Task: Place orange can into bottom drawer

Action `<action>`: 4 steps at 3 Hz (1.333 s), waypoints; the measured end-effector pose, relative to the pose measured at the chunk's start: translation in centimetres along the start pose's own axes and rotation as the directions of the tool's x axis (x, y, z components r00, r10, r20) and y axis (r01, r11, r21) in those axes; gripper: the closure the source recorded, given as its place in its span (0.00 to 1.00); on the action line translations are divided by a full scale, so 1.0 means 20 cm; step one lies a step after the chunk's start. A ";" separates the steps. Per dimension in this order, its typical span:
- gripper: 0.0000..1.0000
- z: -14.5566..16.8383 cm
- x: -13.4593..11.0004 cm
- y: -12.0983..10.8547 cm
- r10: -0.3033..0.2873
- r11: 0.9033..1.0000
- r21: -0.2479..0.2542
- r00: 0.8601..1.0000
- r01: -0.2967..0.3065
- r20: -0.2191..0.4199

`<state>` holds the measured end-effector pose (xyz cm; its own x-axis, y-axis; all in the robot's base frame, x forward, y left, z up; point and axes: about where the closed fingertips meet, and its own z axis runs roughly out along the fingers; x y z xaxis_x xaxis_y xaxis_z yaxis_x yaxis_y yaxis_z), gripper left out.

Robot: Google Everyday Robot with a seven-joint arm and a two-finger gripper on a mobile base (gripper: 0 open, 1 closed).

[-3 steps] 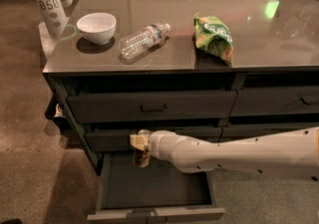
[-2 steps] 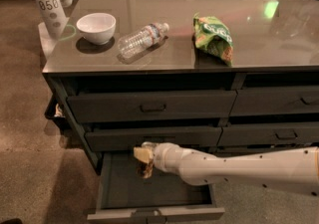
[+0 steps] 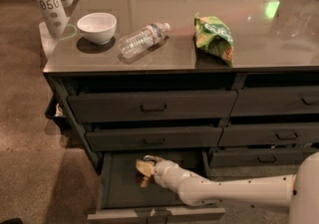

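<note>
The bottom drawer [image 3: 119, 193] of the left column is pulled open, and its dark floor shows. My gripper [image 3: 144, 172] reaches in from the right on a white arm and is over the drawer, near the back middle. It is shut on the orange can [image 3: 142, 168], which shows as a small orange-tan shape with a silver top between the fingers. The can is above or on the drawer floor; I cannot tell which.
On the grey counter [image 3: 279, 44] lie a white bowl [image 3: 97, 26], a clear plastic bottle [image 3: 142, 40] on its side and a green snack bag [image 3: 215, 36]. The two drawers above [image 3: 152, 106] are closed. A white robot base [image 3: 50, 4] stands at the far left.
My gripper has moved downward with the can, from in front of the middle drawer to over the open bottom drawer.
</note>
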<state>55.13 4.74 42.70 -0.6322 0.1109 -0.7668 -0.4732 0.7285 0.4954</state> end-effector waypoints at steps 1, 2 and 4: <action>1.00 0.17 0.24 -0.11 0.074 0.997 0.011 0.997 -0.075 0.037; 1.00 0.34 0.48 -0.19 0.142 0.989 0.036 0.989 -0.143 0.041; 1.00 0.57 0.69 -0.22 0.182 0.966 0.172 0.980 -0.194 0.080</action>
<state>55.49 10.73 25.27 -0.6571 0.2954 -0.6935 -0.2291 0.7983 0.5570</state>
